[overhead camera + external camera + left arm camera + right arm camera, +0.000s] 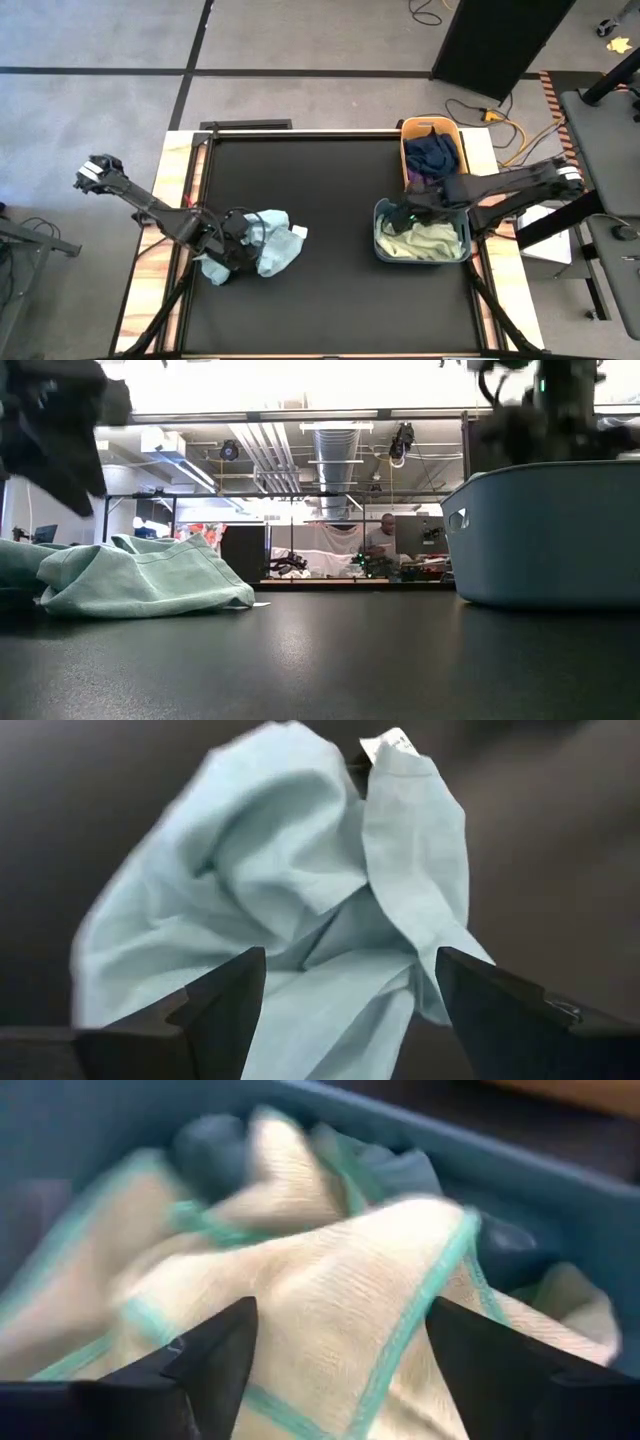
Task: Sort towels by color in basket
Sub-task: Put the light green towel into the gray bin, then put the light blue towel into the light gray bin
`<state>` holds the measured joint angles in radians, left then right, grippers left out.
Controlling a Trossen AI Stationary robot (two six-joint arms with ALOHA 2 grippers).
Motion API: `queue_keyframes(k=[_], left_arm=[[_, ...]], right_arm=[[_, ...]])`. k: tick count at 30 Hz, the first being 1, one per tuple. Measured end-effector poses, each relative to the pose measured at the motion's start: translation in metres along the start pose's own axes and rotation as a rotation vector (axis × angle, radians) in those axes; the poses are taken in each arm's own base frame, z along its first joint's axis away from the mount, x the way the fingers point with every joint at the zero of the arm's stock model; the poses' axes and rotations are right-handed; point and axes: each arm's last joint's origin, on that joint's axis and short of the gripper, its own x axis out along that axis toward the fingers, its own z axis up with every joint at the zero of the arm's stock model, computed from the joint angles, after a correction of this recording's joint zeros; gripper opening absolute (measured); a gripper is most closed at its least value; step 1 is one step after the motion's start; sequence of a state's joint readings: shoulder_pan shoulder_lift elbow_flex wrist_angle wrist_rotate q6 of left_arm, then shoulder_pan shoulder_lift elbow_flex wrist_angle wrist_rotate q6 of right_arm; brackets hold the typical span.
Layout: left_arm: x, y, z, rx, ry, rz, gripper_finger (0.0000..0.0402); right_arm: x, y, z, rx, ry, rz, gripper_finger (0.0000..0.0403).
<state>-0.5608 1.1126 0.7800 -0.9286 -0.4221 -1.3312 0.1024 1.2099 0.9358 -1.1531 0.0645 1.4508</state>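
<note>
Crumpled light blue towels (275, 245) (140, 575) lie on the black table at the left. My left gripper (240, 250) (350, 960) hovers open just above them, slanting down, its fingers on either side of a fold (300, 890) without touching it. At the right stands a blue-grey bin (468, 240) (550, 530) holding pale yellow-green towels (430, 240) with teal edging (330, 1280). My right gripper (405, 215) (340, 1310) hangs open over that bin, pointing down, above the towels. Behind it a yellow bin (408, 150) holds navy (435, 150) and purple cloth.
The black table top (340, 290) lies bare between the towel heap and the bins. The two bins stand close together at the table's right edge. Cables (500, 125) lie on the floor beyond the table. A person (385, 532) sits far back in the room.
</note>
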Motion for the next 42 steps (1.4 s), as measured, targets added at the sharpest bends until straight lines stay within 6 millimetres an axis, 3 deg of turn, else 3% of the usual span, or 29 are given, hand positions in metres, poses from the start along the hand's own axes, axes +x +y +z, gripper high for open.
queue_keyframes(k=[4, 9, 15, 19, 23, 24, 27, 32, 36, 42], left_arm=[[0.033, 0.007, -0.003, -0.049, -0.022, -0.055, 0.0278], [0.081, 0.024, -0.006, -0.145, -0.058, -0.068, 0.0278], [0.116, 0.032, -0.003, -0.218, -0.107, 0.05, 0.0249], [0.131, 0.025, 0.001, -0.211, -0.134, 0.076, 0.0172], [0.132, 0.004, 0.013, -0.213, -0.099, 0.004, 0.0038], [0.13, -0.003, 0.02, -0.203, -0.094, -0.036, 0.0021], [0.11, -0.025, 0.051, -0.167, -0.164, -0.181, 0.0017], [0.034, -0.059, 0.113, -0.066, -0.443, -0.439, 0.0005], [-0.03, -0.068, 0.151, 0.032, -0.64, -0.532, 0.0003], [-0.083, -0.083, 0.184, 0.184, -0.759, -0.663, 0.0002]], right_arm=[[-0.045, 0.001, 0.003, -0.075, -0.037, 0.156, 0.0303], [-0.087, 0.011, 0.007, -0.163, -0.214, 0.33, 0.033], [-0.117, 0.039, 0.008, -0.311, -0.408, 0.581, 0.0334], [-0.127, 0.062, 0.009, -0.417, -0.516, 0.733, 0.0326], [-0.128, 0.081, 0.01, -0.543, -0.626, 0.797, 0.0318], [-0.128, 0.084, 0.011, -0.569, -0.648, 0.801, 0.0315], [-0.124, 0.09, 0.011, -0.625, -0.674, 0.783, 0.031], [-0.12, 0.096, 0.009, -0.716, -0.665, 0.791, 0.0314], [-0.129, 0.104, 0.005, -0.818, -0.779, 0.867, 0.0324], [-0.148, 0.127, 0.007, -0.854, -1.017, 0.986, 0.032]])
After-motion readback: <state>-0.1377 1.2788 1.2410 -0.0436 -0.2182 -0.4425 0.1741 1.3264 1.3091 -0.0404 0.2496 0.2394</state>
